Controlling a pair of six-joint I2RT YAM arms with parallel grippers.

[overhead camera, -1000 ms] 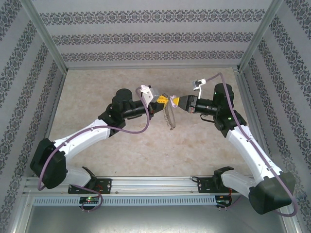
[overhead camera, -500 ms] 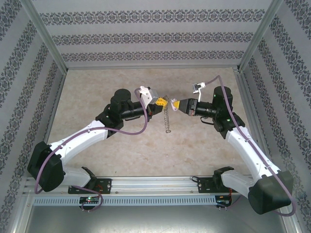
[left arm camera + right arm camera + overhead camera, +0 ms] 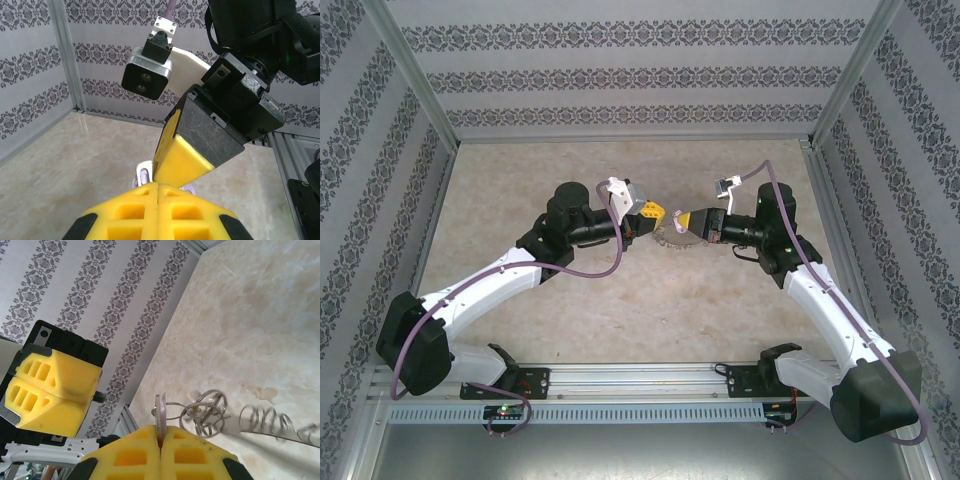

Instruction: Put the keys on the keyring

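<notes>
Top external view: left gripper (image 3: 658, 213) and right gripper (image 3: 678, 219) meet tip to tip above the middle of the table (image 3: 620, 320), with the keyring (image 3: 672, 240) hanging just on their near side.
Right wrist view: the right gripper's yellow fingers are pressed together on the pale lilac-white tag of the key (image 3: 160, 412). Silvery rings (image 3: 207, 415) sit just right of the tag, and the hoop runs off to the right. Left wrist view: the left gripper's fingers are fully closed, and a small metal piece (image 3: 144, 175) stands just past their tips. I cannot tell whether they pinch it.
</notes>
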